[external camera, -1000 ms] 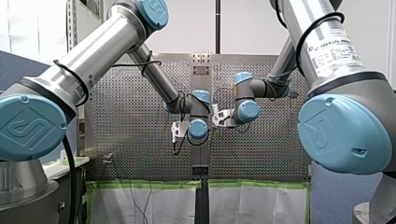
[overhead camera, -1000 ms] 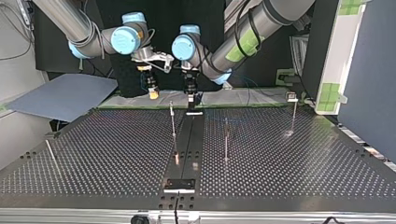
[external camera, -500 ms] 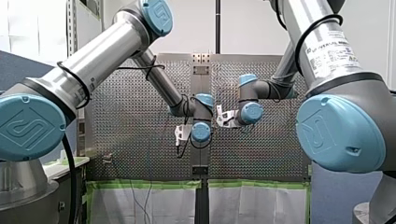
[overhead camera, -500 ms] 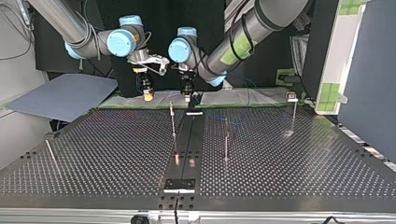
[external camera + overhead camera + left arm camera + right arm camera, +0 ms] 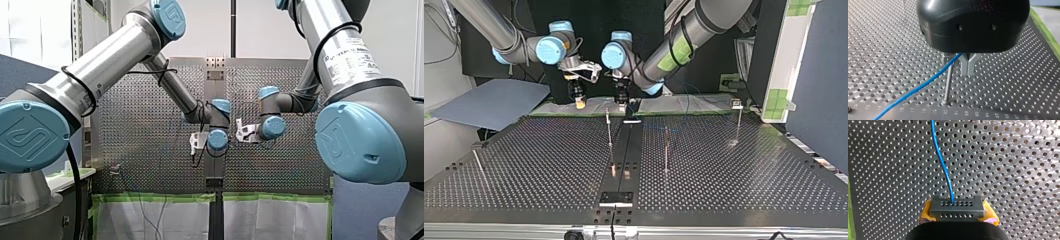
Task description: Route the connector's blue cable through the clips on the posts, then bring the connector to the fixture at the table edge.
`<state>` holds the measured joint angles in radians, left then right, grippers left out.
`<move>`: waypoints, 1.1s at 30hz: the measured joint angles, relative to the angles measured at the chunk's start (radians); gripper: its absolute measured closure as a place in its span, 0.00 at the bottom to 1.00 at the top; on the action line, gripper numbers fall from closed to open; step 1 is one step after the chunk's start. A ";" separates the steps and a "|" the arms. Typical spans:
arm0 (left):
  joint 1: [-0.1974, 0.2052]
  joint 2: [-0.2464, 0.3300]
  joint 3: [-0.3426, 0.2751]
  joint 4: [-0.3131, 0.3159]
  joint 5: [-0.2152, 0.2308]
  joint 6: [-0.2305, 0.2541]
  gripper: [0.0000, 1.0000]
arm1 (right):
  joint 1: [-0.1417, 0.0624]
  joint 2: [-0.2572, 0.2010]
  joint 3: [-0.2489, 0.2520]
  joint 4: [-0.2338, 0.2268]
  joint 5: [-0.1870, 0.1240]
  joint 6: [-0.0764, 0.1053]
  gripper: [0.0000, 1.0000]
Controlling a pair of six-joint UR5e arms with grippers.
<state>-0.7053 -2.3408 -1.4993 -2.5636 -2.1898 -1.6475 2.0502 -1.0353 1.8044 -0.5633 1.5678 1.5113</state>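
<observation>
In the right wrist view my right gripper (image 5: 957,214) is shut, its yellow pads (image 5: 926,213) clamped on the dark connector (image 5: 957,208). The blue cable (image 5: 941,162) runs from the connector out ahead over the perforated table. In the left wrist view my left gripper (image 5: 958,67) has its metal fingers (image 5: 968,65) shut on the blue cable (image 5: 915,90), right beside the top of a thin post (image 5: 948,82). In the top view both grippers hang at the table's far edge: my right gripper (image 5: 580,102) at the left, my left gripper (image 5: 622,104) just behind the nearest post (image 5: 608,127).
Two more posts (image 5: 666,150) (image 5: 738,122) stand toward the top view's right. A fixture (image 5: 616,198) sits at the near table edge, on a dark centre strip. A thin rod (image 5: 479,165) leans at the left. A blue sheet (image 5: 491,102) lies off the table's far left corner.
Both arms have shifted toward the top view's left, keeping their spacing. In the front view the two wrists moved right and slightly down. Both grips are unchanged.
</observation>
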 joint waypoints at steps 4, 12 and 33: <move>-0.001 0.000 0.013 -0.006 0.004 0.000 1.00 | -0.011 0.000 -0.008 -0.002 -0.018 0.004 0.98; 0.001 -0.013 0.041 -0.026 0.019 -0.001 1.00 | -0.031 0.002 -0.031 0.000 -0.048 0.019 0.98; 0.016 -0.064 0.130 -0.083 -0.001 -0.004 1.00 | -0.062 0.005 -0.041 -0.011 -0.069 0.019 0.98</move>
<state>-0.6889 -2.4048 -1.3690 -2.6464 -2.1912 -1.6512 1.9882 -1.0307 1.7635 -0.5743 1.4992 1.5300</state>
